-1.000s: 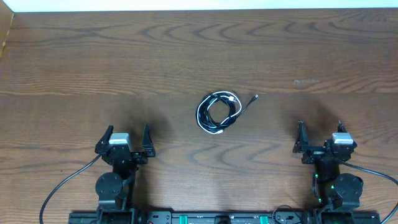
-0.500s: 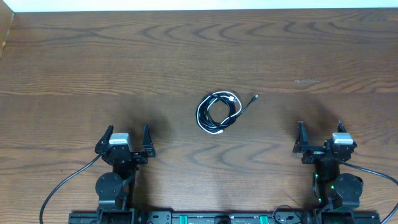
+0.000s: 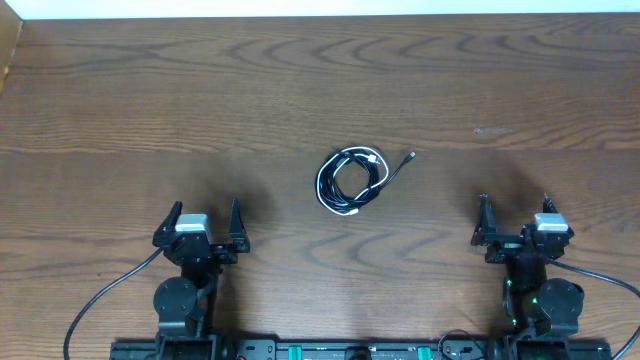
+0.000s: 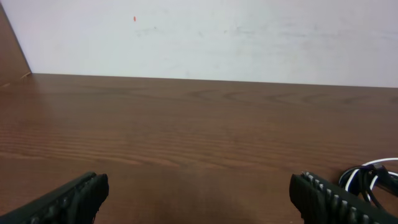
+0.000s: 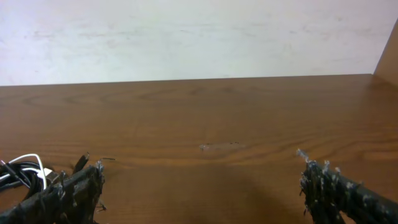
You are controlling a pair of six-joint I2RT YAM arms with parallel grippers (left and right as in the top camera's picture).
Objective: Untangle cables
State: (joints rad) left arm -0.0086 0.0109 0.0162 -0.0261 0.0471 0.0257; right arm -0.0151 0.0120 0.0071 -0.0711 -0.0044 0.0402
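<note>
Cables [image 3: 351, 181] are found coiled together in one small bundle at the middle of the overhead frame, touched by neither arm. Against the frames from a second and half a second before, no difference is seen: the bundle lies in the same shape at the same spot, and both arms are held in the same pose.

Nearest, along the lower edge of the overhead view, the two arm bases are seen, with a thick black cord [image 3: 100, 300] trailing from the left gripper towards the lower left corner. Just above the bases, the left gripper [image 3: 206, 210] is placed at lower left and the right gripper [image 3: 515, 202] at lower right. On each, the fingers are spread wide apart and nothing is held between them. This is confirmed in the wrist views, where only bare wood is seen between the dark fingers [image 4: 74, 196] [image 5: 336, 193].

Farther up, well apart from both grippers, the bundle is laid flat on the table [image 3: 150, 100]. The white cable [image 3: 321, 188] is wound in loops with the black cable [image 3: 395, 170], whose free tail is run out to the upper right and ended in a small plug [image 3: 411, 156]. The bundle is caught at the lower right edge of the left wrist view [image 4: 373, 176] and at the lower left of the right wrist view [image 5: 22, 171].

Farthest, a pale wall [image 3: 320, 8] is met at the table's top edge.
</note>
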